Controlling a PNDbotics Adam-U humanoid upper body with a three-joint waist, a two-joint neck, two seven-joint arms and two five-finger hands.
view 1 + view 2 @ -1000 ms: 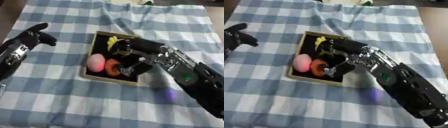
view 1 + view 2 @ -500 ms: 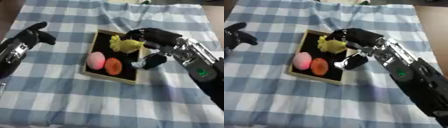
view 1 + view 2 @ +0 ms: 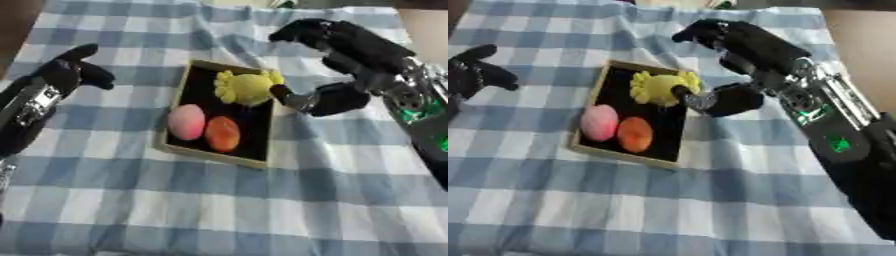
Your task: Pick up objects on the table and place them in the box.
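Observation:
A shallow black box with a tan rim lies on the blue checked cloth. Inside it rest a yellow lumpy toy at the far end, a pink round object and an orange one nearer me. My right hand hovers above and to the right of the box, fingers spread and relaxed, holding nothing; its thumb reaches toward the yellow toy. My left hand stays left of the box, fingers loosely bent, empty.
The checked cloth is wrinkled behind the box, with a raised fold. A bare tabletop strip shows at the far right.
My right hand has lifted up and back from the box, leaving the yellow toy lying in its far end. The left hand has stayed in place.

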